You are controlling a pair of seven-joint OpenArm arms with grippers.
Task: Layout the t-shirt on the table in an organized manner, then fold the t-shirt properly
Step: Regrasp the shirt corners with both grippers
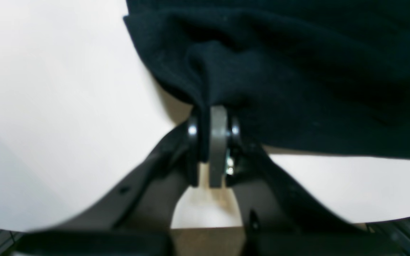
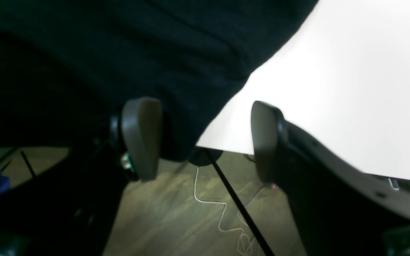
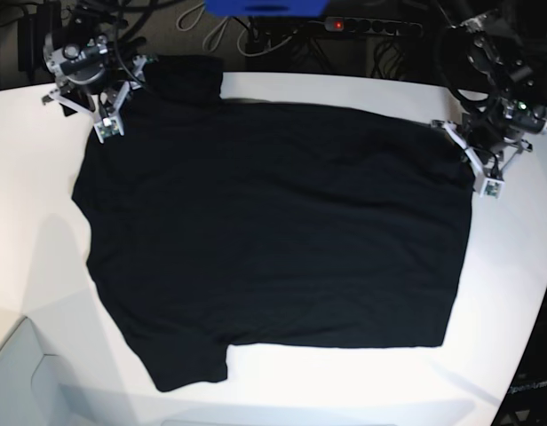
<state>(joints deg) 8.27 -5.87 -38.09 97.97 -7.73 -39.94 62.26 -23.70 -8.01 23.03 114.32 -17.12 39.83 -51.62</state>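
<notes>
Left gripper (image 1: pixel 214 142) pinched tight on t-shirt (image 3: pixel 273 235) edge; right gripper (image 2: pixel 205 142) jaws wide, holding nothing, shirt corner just beside one pad. No readable writing. Plain black shirt flat, spread across white table (image 3: pixel 25 160).

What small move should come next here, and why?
Probably shift the right claw onto the shirt corner and close it: the left claw is shut on the t-shirt edge, while the right claw is open and the t-shirt already lies spread on the table.
</notes>
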